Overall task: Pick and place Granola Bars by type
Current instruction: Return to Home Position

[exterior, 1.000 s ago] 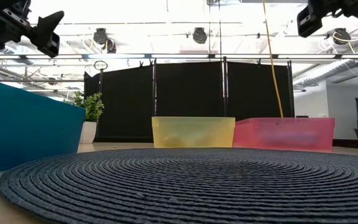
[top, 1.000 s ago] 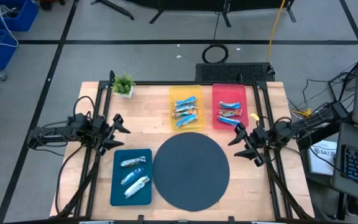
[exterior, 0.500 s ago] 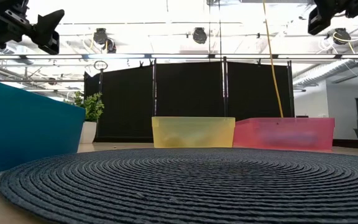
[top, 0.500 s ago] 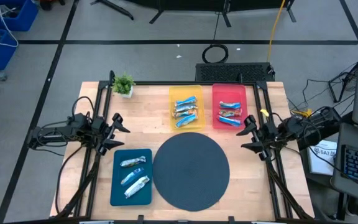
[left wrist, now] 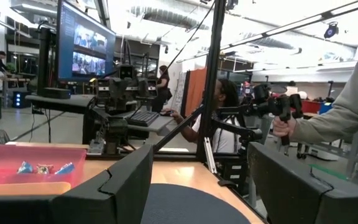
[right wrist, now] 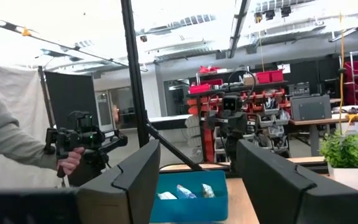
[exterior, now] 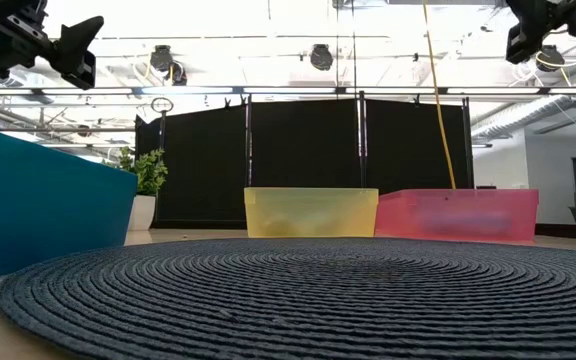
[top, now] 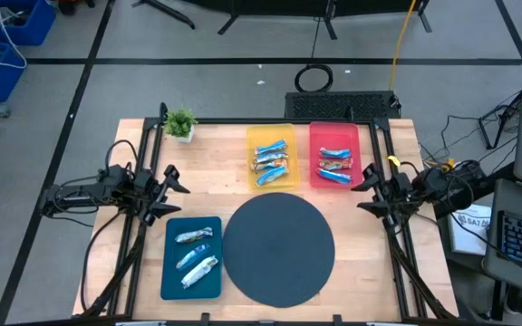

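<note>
Left gripper (top: 172, 192): above the table's left side, near the teal tray (top: 169, 282); fingers spread wide, holding nothing.
Right gripper (top: 363, 190): at the table's right edge, just beside the red tray (top: 314, 132); fingers wide apart, empty.
Granola Bars (top: 271, 162): blue ones with orange-brown marks lie in the yellow tray (top: 251, 136).
Red-marked bars (top: 335, 164): in the red tray.
Silvery-white bars (top: 195, 253): in the teal tray (wrapper print too small to read).
Round dark mat (top: 278, 249): front centre, between the trays.
</note>
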